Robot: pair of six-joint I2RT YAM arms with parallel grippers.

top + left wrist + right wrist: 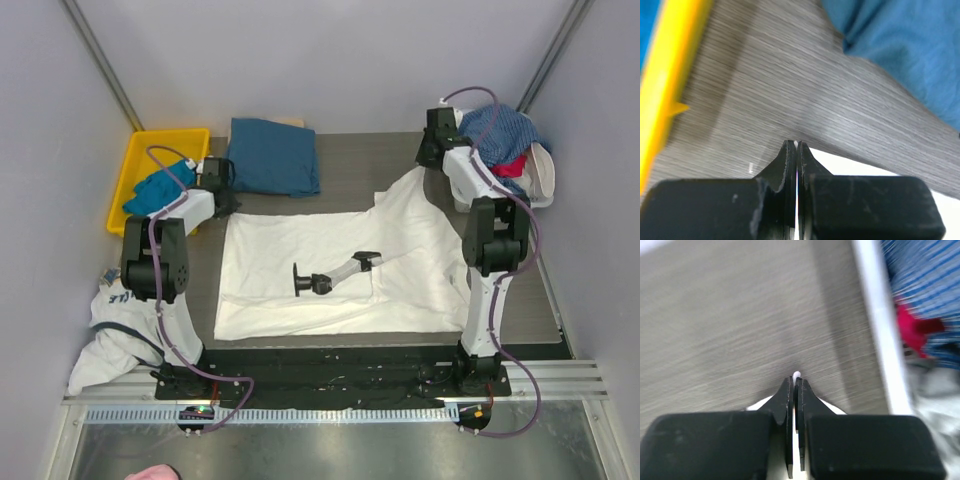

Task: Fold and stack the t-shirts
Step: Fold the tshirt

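Both my grippers, left (797,146) and right (795,380), pinched on far corners of white tee (330,270); its bulk lies nearward, long axis left-right; blue tee (272,155) far-left.

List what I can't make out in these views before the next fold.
- Top view: left gripper and right gripper fingertips hidden under their own arms.
- Wrist views: a sliver of white t-shirt shows between each pair of shut jaws; how much is pinched is hidden.
- Right wrist: white bin contents blurred.
- Top view: dark blue t-shirt fold layers unreadable.
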